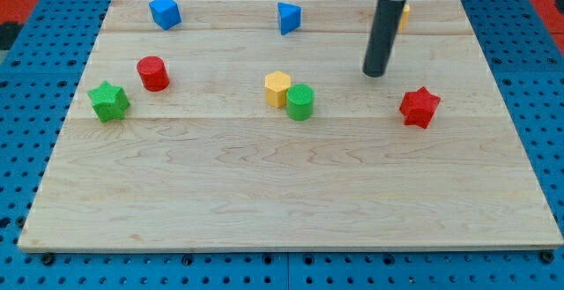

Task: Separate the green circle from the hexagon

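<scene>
A green circle block [300,102] sits near the middle of the wooden board, touching a yellow hexagon [278,88] on its upper left. My tip [376,72] is on the board to the right of the pair and a little higher in the view, well apart from both. The dark rod rises from it to the view's top edge.
A red star [419,107] lies to the right, below my tip. A yellow block [404,14] is partly hidden behind the rod. A blue triangle [288,17] and blue cube [165,12] sit at the top. A red cylinder [153,73] and green star [108,101] are at left.
</scene>
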`<control>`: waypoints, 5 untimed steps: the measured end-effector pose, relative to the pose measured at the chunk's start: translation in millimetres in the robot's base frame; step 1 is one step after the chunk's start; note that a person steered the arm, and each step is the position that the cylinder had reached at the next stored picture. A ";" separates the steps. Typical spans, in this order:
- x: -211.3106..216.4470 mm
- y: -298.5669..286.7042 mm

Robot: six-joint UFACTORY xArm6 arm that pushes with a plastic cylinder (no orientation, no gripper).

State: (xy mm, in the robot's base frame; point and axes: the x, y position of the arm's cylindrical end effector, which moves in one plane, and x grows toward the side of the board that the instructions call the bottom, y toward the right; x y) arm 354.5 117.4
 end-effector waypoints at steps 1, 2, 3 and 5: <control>-4.2 -12.2; -4.3 -16.6; -4.3 -16.3; 27.6 -16.3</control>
State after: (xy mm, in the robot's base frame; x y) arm 382.1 101.1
